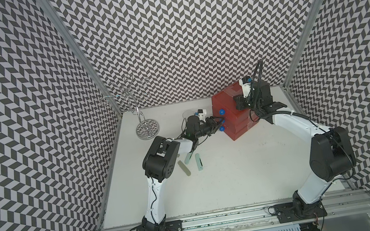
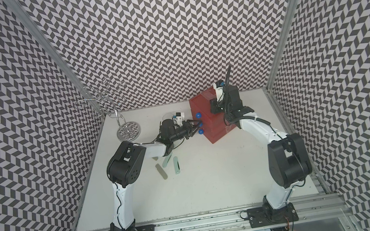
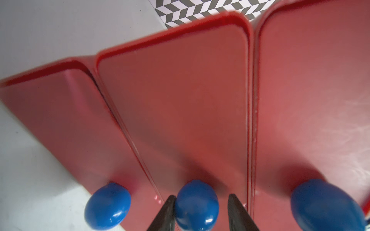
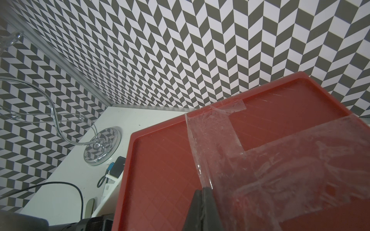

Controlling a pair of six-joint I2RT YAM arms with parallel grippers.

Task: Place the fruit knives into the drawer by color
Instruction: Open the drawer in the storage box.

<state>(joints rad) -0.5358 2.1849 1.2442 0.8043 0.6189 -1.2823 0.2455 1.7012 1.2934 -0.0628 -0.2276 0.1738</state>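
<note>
The drawer [image 1: 235, 123] [image 2: 216, 126] is a red box of three stacked drawers with blue knobs, standing at the back right of the table. My left gripper [image 1: 219, 122] [image 2: 197, 126] [image 3: 202, 197] is open and straddles the middle knob [image 3: 197, 206]; one finger touches it, while a gap remains at the other finger. My right gripper [image 4: 204, 189] [image 1: 240, 107] is shut with nothing in it, tips on the taped top of the box [image 4: 160, 170]. No drawer is pulled out. An olive fruit knife [image 1: 184, 169] [image 2: 161, 171] and two mint ones [image 1: 199, 162] [image 1: 188, 158] lie beside the left arm.
A wire stand on a round chrome base [image 1: 147, 128] [image 2: 128, 131] [image 4: 102, 148] stands at the back left. A cable loops behind the left wrist. Patterned walls close in the table on three sides.
</note>
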